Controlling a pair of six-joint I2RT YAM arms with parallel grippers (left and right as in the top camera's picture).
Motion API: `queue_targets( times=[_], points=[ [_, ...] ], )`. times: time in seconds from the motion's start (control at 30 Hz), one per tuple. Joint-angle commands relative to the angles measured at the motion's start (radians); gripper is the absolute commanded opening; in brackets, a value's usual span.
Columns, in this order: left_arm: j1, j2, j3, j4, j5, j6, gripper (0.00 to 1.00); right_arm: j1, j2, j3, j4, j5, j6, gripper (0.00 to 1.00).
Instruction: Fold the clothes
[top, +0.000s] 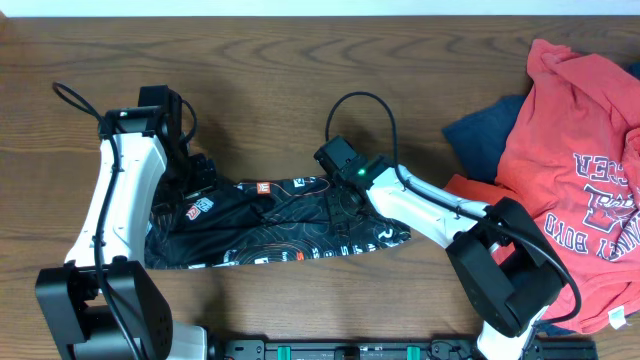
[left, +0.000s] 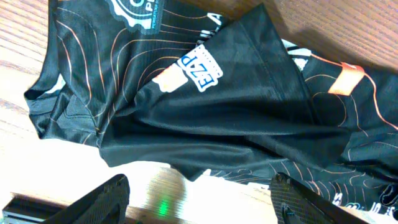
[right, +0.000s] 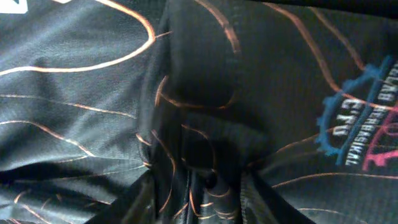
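Table (top: 300, 60): brown wood, grain running left-right, pale under glare in the left wrist view. Black jersey (top: 280, 235) lies flat but wrinkled at front centre, long axis left-right, with thin orange contour lines and small logos facing up; one sleeve is folded over the body. Red T-shirt (top: 580, 170) lies rumpled at the right edge, white and navy lettering up. Navy garment (top: 485, 135) touches it on the left, partly tucked under the red cloth. Jersey and pile lie near each other, not touching.

Crumpled black jersey (top: 280, 225) at centre, red T-shirt (top: 580, 170) over navy garment (top: 485, 135), right
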Motion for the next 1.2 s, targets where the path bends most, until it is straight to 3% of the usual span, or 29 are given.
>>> queue_targets(
  times=[0.0, 0.33, 0.53, 0.67, 0.87, 1.17],
  points=[
    [0.003, -0.018, 0.001, -0.008, -0.015, 0.005, 0.74, 0.003, 0.040, -0.008, 0.003, -0.009, 0.017, 0.39],
    [0.003, -0.018, 0.001, -0.014, -0.015, 0.005, 0.74, -0.007, 0.035, -0.003, -0.019, -0.006, 0.016, 0.02],
    [0.003, -0.018, 0.001, -0.014, -0.015, 0.005, 0.74, -0.018, -0.026, 0.064, -0.110, 0.031, -0.020, 0.01],
    [0.003, -0.018, 0.001, -0.014, -0.015, 0.005, 0.75, -0.009, -0.055, 0.105, -0.120, -0.057, -0.105, 0.01],
    [0.003, -0.018, 0.001, -0.014, -0.015, 0.005, 0.74, 0.037, -0.056, 0.122, -0.079, -0.184, -0.154, 0.01],
    [0.003, -0.018, 0.001, -0.014, -0.015, 0.005, 0.75, 0.108, -0.050, 0.122, 0.005, -0.189, -0.153, 0.03]
  ],
)
